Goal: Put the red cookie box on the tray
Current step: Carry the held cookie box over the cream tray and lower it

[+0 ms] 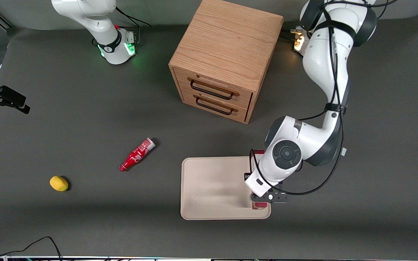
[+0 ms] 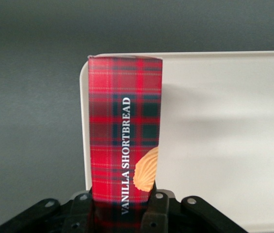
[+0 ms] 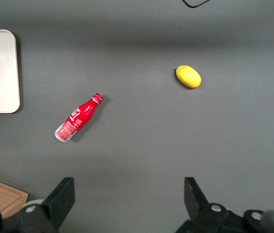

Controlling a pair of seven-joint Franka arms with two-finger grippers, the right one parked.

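We have the claw point(image 2: 122, 213) clamped on the red cookie box point(image 2: 124, 141), gripping it across its narrow width near its middle, and the wrist view shows the box held lengthwise along the edge of the tray point(image 1: 209, 188) toward the working arm's end of the worktop point(image 1: 85, 108). From the front, the arm hides most of the box; only small red patches peek out above and below the wrist. The box does not rest on the tray yet but hangs well above it. We judge this to be the set-down, so we should lower gently until the box sits flat. Because it runs so close to the rim, we would nudge it toward the tray's middle before letting go, then open and lift straight up.
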